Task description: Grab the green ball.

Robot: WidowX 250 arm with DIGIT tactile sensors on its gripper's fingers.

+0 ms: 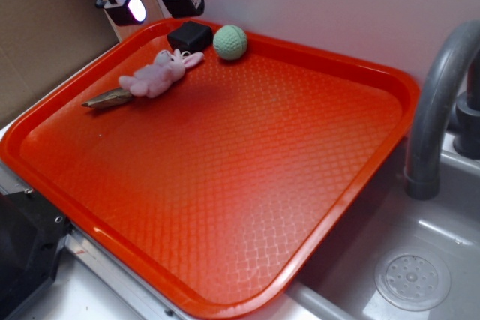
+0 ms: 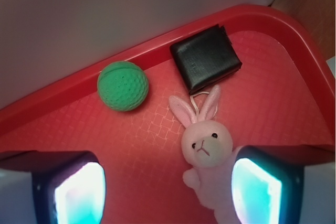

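Red plastic tray [image 1: 247, 185] fills your exterior view, its near corner cut off at the bottom edge. At 12 o'clock on it sits the pale mint-green dimpled ball [image 1: 230, 42], just beside the small black block [image 1: 189, 36]; the pink plush bunny [image 1: 157, 75] lies toward 10 o'clock. Your gripper [image 1: 154, 1] hangs above the far rim, partly cropped. In your wrist view, its fingers [image 2: 79, 192] stand spread apart holding nothing; the ball [image 2: 122, 86] rests at 10 o'clock against the rim, and the right finger hides the bunny's [image 2: 206, 148] lower body.
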